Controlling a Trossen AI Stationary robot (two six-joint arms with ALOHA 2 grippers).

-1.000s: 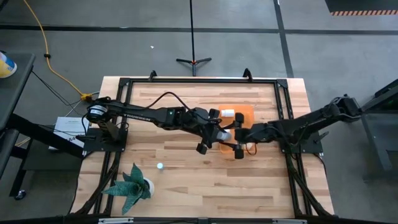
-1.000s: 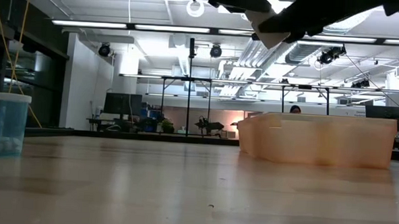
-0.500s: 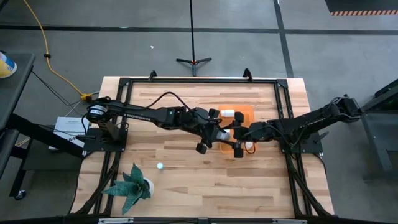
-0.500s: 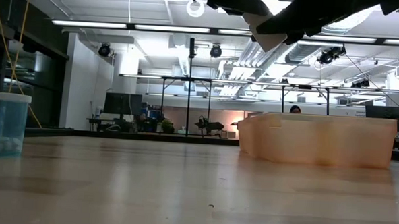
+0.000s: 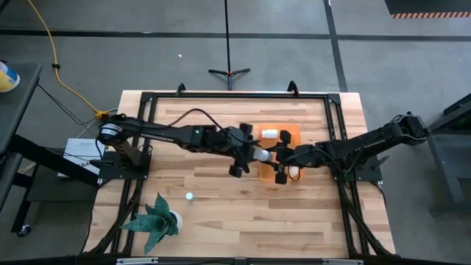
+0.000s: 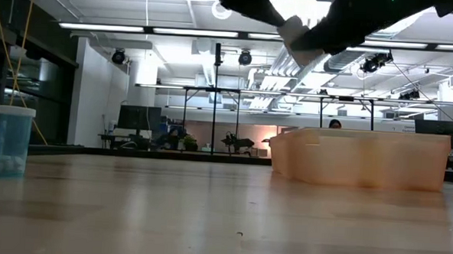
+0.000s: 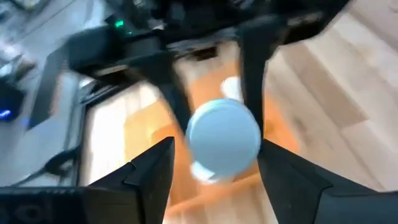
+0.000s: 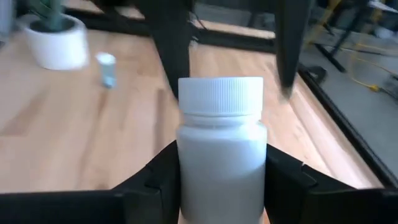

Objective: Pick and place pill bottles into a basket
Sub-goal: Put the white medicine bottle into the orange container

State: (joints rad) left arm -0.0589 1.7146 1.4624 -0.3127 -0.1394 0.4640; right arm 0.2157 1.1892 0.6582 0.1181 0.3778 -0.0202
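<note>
Pill bottle (image 8: 221, 146), white, ribbed cap, over basket (image 5: 291, 134).

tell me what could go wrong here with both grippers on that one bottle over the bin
1. The left gripper and right gripper meet at one pill bottle above the orange basket; if both pull, it could twist loose.
2. The bottle hangs near the basket's edge, so an early drop might land on the table.
3. The arms are close together and could collide.
</note>
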